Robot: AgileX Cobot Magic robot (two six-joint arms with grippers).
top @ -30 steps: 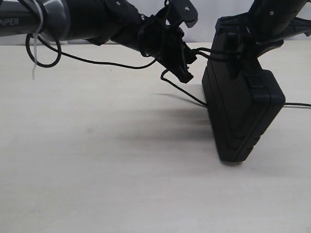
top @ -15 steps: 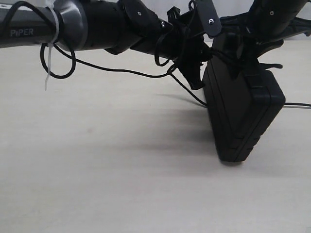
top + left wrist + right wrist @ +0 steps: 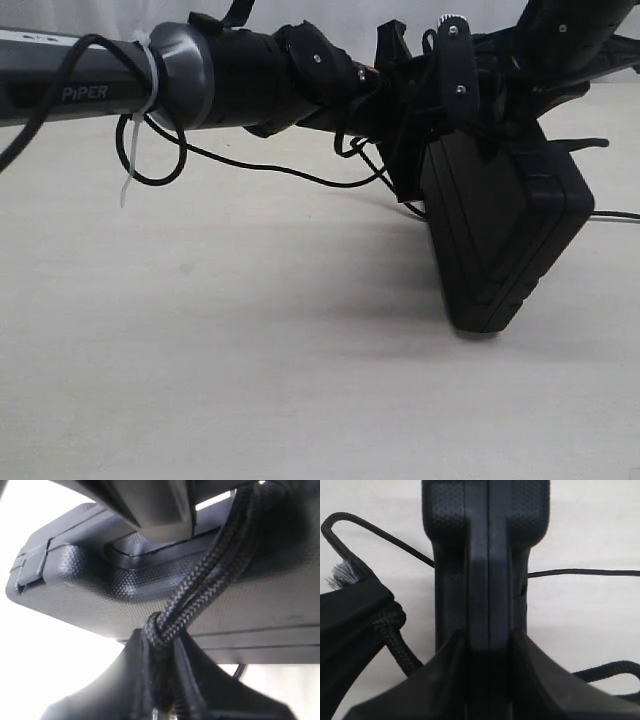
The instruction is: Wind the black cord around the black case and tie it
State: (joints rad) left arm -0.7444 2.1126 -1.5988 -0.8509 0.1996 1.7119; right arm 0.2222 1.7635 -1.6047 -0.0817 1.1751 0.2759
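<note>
The black case (image 3: pixel 500 240) stands tilted on one lower corner on the table, my right gripper (image 3: pixel 520 125) shut on its upper edge from above. In the right wrist view the case's seamed edge (image 3: pixel 487 555) fills the gap between the fingers of that gripper (image 3: pixel 487 640). My left gripper (image 3: pixel 408 165) sits against the case's upper left side. Seen from the left wrist, this gripper (image 3: pixel 161 640) is shut on a doubled strand of the black cord (image 3: pixel 210 580), with the textured case (image 3: pixel 75 580) just behind. Cord (image 3: pixel 615 214) trails out behind the case, and its frayed end (image 3: pixel 340 575) shows beside the left fingers.
The pale table (image 3: pixel 200 350) stretches wide to the left and front of the case. The left arm (image 3: pixel 200 80) spans the upper left, carrying a looped cable with a white zip tie (image 3: pixel 135 170). A thin black line (image 3: pixel 270 168) sags under that arm.
The left arm has moved right, bringing its gripper and the cord up against the case's upper left side. The case and right gripper have stayed put.
</note>
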